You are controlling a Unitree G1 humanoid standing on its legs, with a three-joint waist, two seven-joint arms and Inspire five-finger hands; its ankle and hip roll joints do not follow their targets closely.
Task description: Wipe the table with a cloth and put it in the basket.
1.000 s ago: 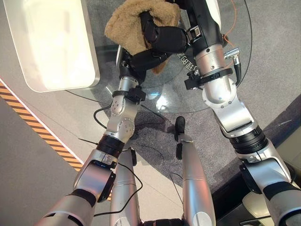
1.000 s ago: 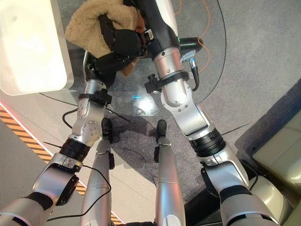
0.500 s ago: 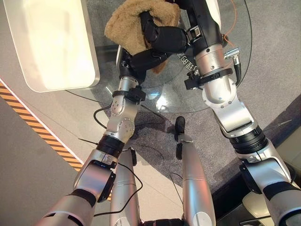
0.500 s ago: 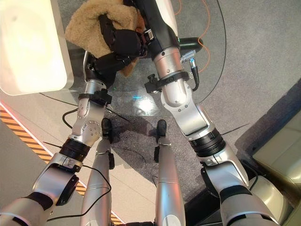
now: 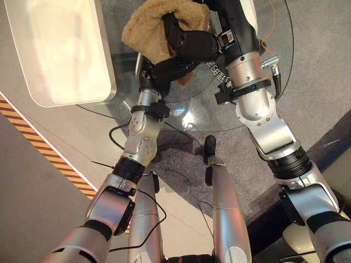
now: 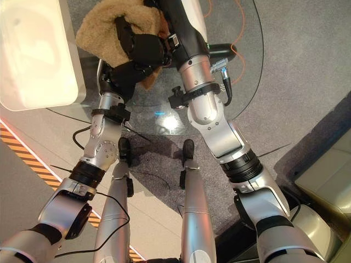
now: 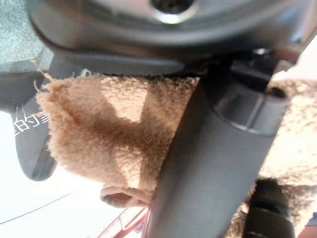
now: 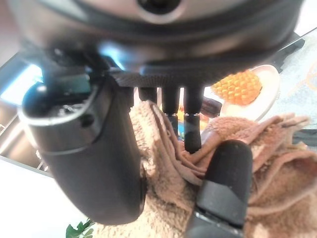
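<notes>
- Both hands meet on one tan, fluffy cloth (image 5: 147,27), bunched up and held in the air above the far part of a round glass table (image 5: 241,118).
- Right hand (image 5: 189,43) lies on top of the cloth, its dark fingers (image 8: 192,131) curled down into the folds with the thumb pressed in beside them (a firm grip, going by the right wrist view).
- Left hand (image 5: 170,68) sits just below and against the right one at the cloth's near edge; the left wrist view shows a flap of the cloth draped beside its thumb (image 7: 208,163), but whether its fingers are closed on the fabric cannot be told.
- Beyond the cloth, the right wrist view catches a pale plate (image 8: 257,101) carrying an orange, bumpy object (image 8: 238,85), just past the cloth's far edge.
- To the robot's left of the table stands a long white surface (image 5: 57,49) with rounded corners, its corner close beside the glass rim.
- Grey carpet (image 5: 323,71) runs under the glass and to the right; a yellow-and-black striped line (image 5: 49,156) crosses the pale floor on the left.
- An orange cable (image 6: 236,33) curls under the glass at the table's far right.
</notes>
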